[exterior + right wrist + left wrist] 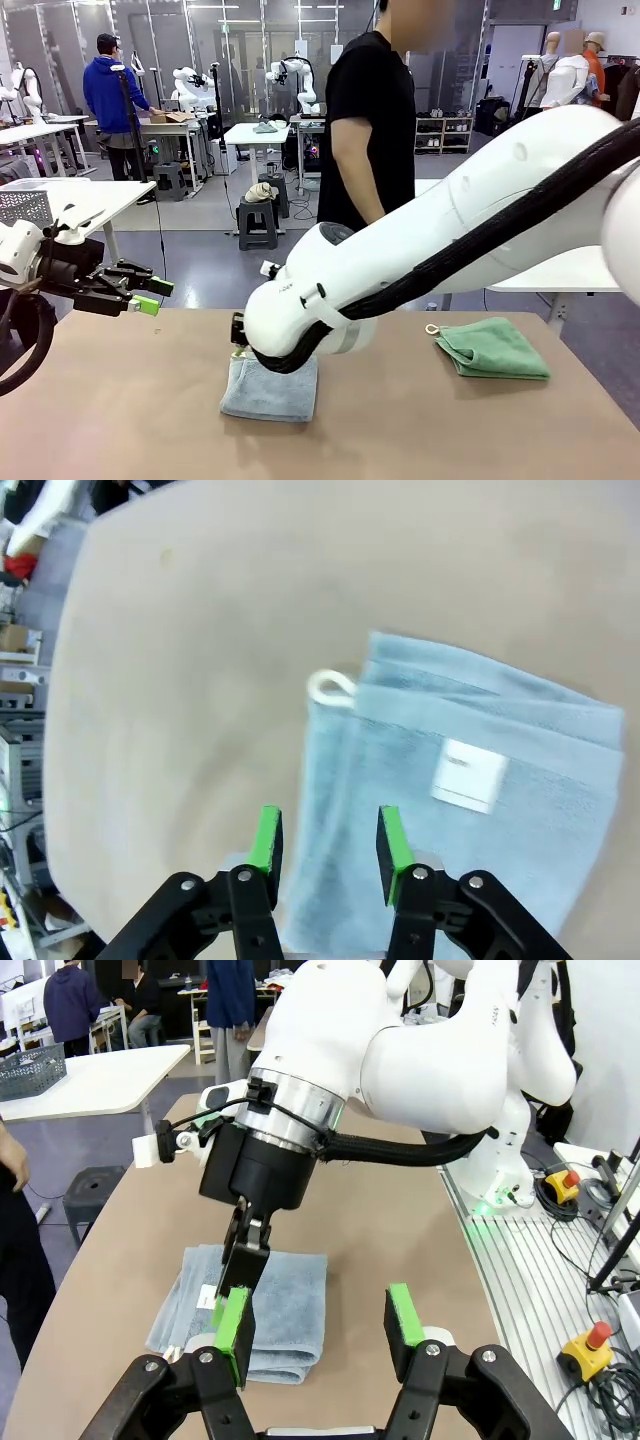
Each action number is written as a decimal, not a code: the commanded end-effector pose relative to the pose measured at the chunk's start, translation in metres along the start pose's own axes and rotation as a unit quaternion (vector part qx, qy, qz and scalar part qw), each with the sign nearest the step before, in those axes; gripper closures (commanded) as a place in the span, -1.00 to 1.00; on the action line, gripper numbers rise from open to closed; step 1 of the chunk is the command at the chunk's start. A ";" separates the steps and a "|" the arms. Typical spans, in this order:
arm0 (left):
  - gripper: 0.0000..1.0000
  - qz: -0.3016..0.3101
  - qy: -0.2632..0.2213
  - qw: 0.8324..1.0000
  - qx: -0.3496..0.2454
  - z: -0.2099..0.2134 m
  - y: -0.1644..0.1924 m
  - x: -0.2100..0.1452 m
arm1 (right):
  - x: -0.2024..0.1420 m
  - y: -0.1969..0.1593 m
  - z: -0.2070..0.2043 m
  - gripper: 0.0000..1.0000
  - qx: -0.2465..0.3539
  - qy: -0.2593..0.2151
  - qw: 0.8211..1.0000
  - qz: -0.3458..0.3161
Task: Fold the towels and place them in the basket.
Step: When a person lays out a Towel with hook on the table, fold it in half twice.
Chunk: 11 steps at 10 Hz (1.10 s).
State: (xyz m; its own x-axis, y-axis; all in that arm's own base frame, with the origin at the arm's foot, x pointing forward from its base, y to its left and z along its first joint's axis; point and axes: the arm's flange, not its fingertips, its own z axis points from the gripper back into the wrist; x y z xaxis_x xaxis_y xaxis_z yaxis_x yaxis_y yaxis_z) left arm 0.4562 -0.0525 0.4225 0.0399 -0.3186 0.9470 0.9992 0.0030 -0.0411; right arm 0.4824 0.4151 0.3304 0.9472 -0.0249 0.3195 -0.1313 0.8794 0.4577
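A pale blue-grey towel lies folded on the table's near middle, also seen in the left wrist view. My right arm reaches across to it. In the right wrist view the right gripper is open just above the towel, nothing between its green pads. From the left wrist view the right gripper points down at the towel's edge. A green towel with a loop tag lies folded at the right. My left gripper hovers open at the left, holding nothing. The basket is on a table at the far left.
A person in a black shirt stands at the table's far side. A paler grey mesh basket sits on another table beyond. Bare tabletop spreads to the left of the blue-grey towel.
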 end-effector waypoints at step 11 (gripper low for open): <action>-0.35 0.000 -0.006 1.000 0.002 0.001 0.000 0.002 | -0.025 -0.056 0.105 0.01 -0.078 0.045 0.994 -0.059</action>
State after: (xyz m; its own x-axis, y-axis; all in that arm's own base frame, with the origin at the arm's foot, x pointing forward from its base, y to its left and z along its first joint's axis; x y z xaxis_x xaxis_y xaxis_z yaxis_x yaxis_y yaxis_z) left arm 0.4561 -0.0524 0.4224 0.0403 -0.3185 0.9471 0.9991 0.0032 -0.0414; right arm 0.4372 0.3153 0.3797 0.9743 -0.1114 0.1960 0.0341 0.9323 0.3600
